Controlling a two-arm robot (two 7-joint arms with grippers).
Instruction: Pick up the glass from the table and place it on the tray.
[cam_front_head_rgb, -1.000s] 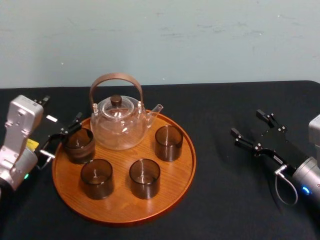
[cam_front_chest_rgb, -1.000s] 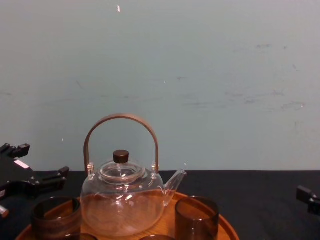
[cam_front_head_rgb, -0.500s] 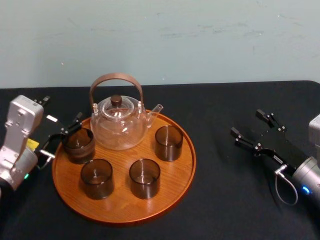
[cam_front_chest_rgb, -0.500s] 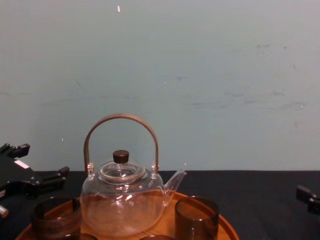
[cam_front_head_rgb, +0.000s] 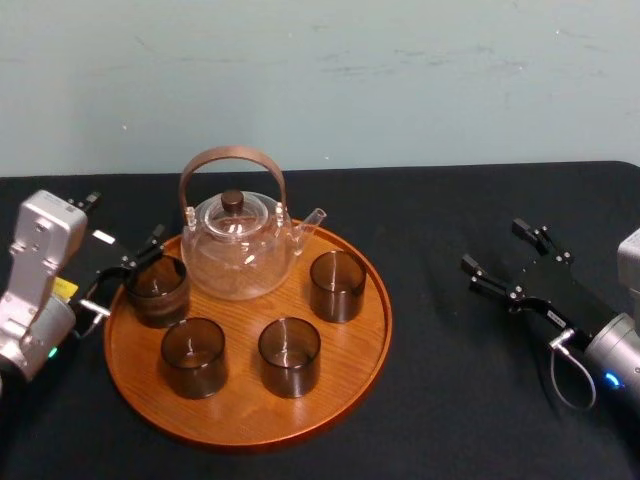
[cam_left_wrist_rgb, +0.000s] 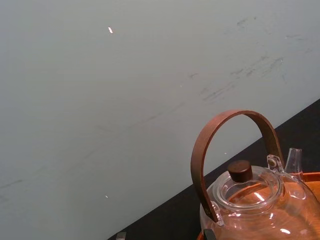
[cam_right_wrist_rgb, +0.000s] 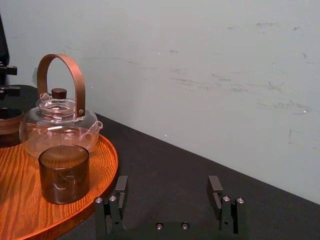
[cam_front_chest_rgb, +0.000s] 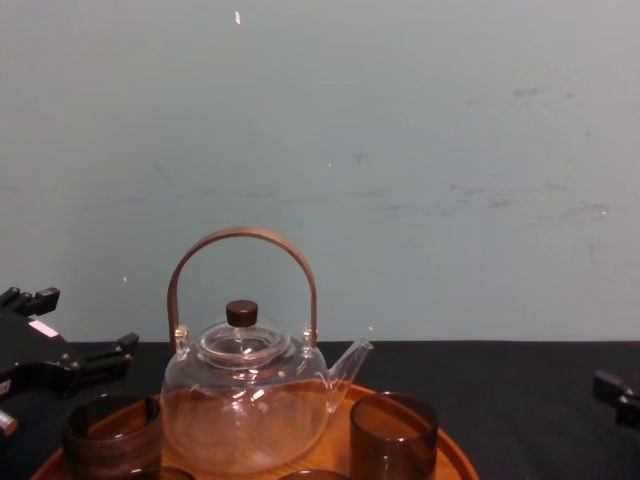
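front-left glass (cam_front_head_rgb: 193, 357): nearest the robot on the tray; smoky brown, short straight-walled cylinder, upright, mouth open; looks empty.
front-right glass (cam_front_head_rgb: 289, 356): beside the front-left one, apart from it; same smoky brown make, upright; pale base shows through the mouth.
tray (cam_front_head_rgb: 245, 405): round, orange-brown wood with visible grain and a low raised rim; sits on the table, left of centre; carries four glasses and the teapot.
left gripper (cam_front_head_rgb: 125, 272): at the tray's left edge, low, jaws spread wide; one finger reaches behind the left-rear glass, the other sits at its left, outside the rim. Whether a finger touches the glass cannot be told.
left-rear glass (cam_front_head_rgb: 157, 290): the task's glass; stands upright on the tray just inside the left rim, at the left gripper's fingertips; dark smoky brown, translucent, same height as the other three; close to the teapot's left side.
right-rear glass (cam_front_head_rgb: 337, 286): on the tray's right part, just below the teapot's spout; upright, looks empty.
teapot (cam_front_head_rgb: 240, 250): clear glass, at the tray's far side; arched brown handle, dark knob on the lid, spout toward the right; wood grain shows through its body.
right gripper (cam_front_head_rgb: 493, 244): well right of the tray, low over the table, jaws wide apart, holding nothing.
table (cam_front_head_rgb: 450, 400): flat matte black.
wall (cam_front_head_rgb: 400, 80): pale blue-green, scuffed, behind the table.
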